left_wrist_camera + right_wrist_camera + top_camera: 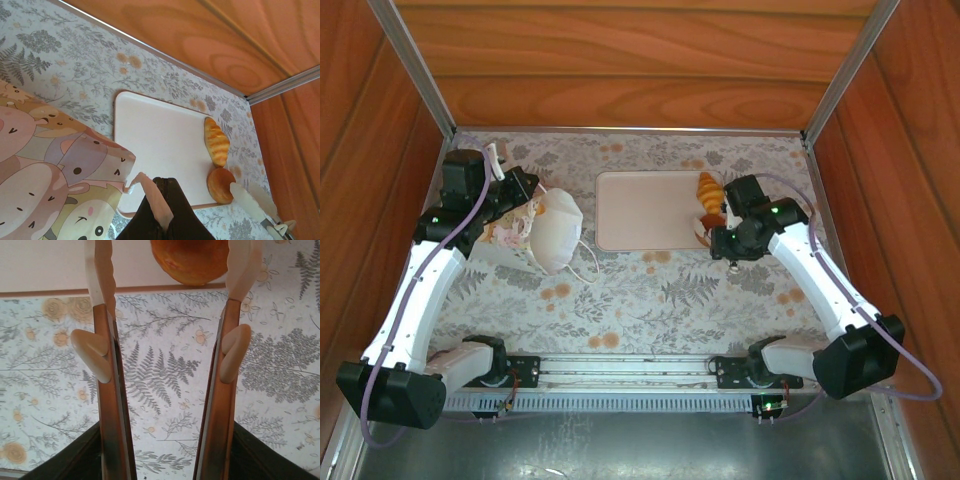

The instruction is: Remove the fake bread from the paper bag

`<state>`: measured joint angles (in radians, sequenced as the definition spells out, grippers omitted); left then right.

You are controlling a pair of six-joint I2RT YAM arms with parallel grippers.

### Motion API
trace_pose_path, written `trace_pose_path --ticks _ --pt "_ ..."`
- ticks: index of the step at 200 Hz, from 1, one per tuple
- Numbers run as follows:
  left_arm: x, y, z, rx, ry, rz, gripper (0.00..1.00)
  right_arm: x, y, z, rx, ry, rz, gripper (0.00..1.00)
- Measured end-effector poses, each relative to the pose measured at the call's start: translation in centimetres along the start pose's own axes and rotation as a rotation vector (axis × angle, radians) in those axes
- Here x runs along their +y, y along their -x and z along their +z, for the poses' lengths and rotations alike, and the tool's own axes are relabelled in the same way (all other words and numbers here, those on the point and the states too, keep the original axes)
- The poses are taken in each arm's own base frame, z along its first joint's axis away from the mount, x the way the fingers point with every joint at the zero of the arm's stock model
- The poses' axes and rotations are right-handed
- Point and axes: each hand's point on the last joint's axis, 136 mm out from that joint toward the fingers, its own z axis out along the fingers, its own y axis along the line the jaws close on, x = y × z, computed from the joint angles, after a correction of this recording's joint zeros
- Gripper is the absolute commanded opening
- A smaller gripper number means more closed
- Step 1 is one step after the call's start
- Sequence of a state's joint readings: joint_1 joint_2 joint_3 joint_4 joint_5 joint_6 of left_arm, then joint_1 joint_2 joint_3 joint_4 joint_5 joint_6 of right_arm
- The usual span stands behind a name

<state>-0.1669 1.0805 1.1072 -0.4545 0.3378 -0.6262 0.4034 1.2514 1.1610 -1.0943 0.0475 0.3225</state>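
Note:
The paper bag lies tilted at the left of the table, white inside; its cartoon print shows in the left wrist view. My left gripper is shut on one of the bag's handles; from above the left gripper sits at the bag's left side. Two pieces of fake bread lie at the right end of the pink tray: a golden croissant and a round bun. My right gripper stands open, its tips above the bun.
Wooden walls close in the back and both sides of the fern-print table. The bag's other cord handle trails on the cloth. The tray's near rim runs just ahead of my right fingers.

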Motion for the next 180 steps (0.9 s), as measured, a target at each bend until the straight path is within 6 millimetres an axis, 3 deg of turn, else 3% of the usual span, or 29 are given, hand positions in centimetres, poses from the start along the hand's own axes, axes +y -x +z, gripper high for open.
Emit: trace_pose_path --ticks 34,90,113,150,180 --pt "0.4 -0.4 0.2 0.002 0.004 -0.001 0.0 2.6 0.6 -0.3 -0.016 0.142 -0.021 0.54" --pt "0.7 -0.7 -0.6 -0.02 0.012 0.002 0.0 10.0 2.4 -3.4 -0.159 0.469 -0.151 0.52" --pt "0.8 -0.7 -0.6 -0.023 0.016 0.0 0.0 13.5 1.4 -3.5 -0.15 0.545 -0.258 0.52" --pt "0.8 -0.6 -0.6 -0.024 0.015 0.0 0.0 18.6 -1.5 -1.8 -0.056 0.581 -0.461 0.52" --pt "0.7 -0.6 -0.6 -0.023 0.015 0.0 0.0 22.0 -2.3 -0.8 -0.03 0.571 -0.607 0.51"
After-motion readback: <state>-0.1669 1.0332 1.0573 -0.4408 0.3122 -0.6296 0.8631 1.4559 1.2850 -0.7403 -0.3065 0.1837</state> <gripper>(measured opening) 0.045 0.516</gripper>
